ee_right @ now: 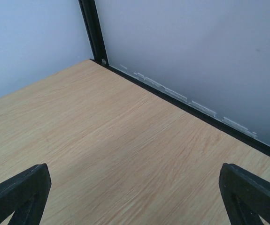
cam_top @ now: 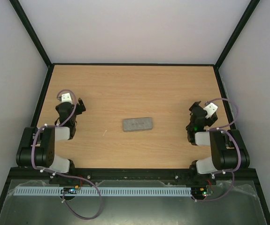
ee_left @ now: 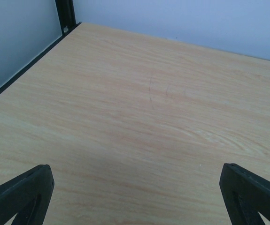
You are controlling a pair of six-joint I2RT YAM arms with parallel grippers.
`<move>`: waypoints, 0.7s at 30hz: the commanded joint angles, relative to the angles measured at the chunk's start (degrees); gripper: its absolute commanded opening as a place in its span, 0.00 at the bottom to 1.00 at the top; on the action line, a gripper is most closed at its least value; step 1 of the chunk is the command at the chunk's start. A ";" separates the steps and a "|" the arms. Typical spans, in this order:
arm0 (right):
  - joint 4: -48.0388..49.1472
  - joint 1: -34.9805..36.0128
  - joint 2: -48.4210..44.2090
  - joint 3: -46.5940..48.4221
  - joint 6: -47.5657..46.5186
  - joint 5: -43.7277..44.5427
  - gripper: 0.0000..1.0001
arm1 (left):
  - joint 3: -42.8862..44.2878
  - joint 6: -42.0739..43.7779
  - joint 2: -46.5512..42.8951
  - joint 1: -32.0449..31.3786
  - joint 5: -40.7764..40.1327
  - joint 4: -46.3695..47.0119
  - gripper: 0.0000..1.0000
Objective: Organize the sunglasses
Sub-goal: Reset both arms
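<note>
One grey item (cam_top: 138, 124), probably a case, two grippers (ee_left: 135, 168) (ee_right: 135, 166), one table (cam_top: 135, 84)

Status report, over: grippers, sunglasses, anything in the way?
Left gripper, right gripper: jaws open, empty. Sunglasses not in sight. Grey case closed, mid-table; nothing between it and either arm.

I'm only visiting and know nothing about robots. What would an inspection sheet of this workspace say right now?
Surface: light wood-grain table.
Job's things: sunglasses not clearly seen; faint dark curved lines ahead of the left pincer are only marks in the table. Closed grey case lies mid-table.
Clutter: one small pale speck left of the case.
Pincers: left and right pincer both open, holding nothing.
Cables: purple cables loop along both arms.
Surroundings: pale walls, black frame posts.
</note>
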 commanded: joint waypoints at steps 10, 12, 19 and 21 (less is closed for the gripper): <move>12.50 0.10 3.00 -0.67 -5.89 -4.92 0.99 | -5.47 6.05 3.75 -1.13 3.03 22.60 1.00; 12.65 0.10 2.84 -0.97 -5.93 -5.25 0.98 | -6.23 6.98 4.45 -1.69 3.10 24.04 0.99; 26.62 0.12 3.57 -9.04 -7.39 -8.96 0.99 | -6.72 6.46 4.96 -1.63 2.36 25.73 0.99; 29.59 0.56 6.55 -7.33 -8.95 -9.09 0.99 | -6.72 6.31 5.13 -1.31 2.83 26.05 1.00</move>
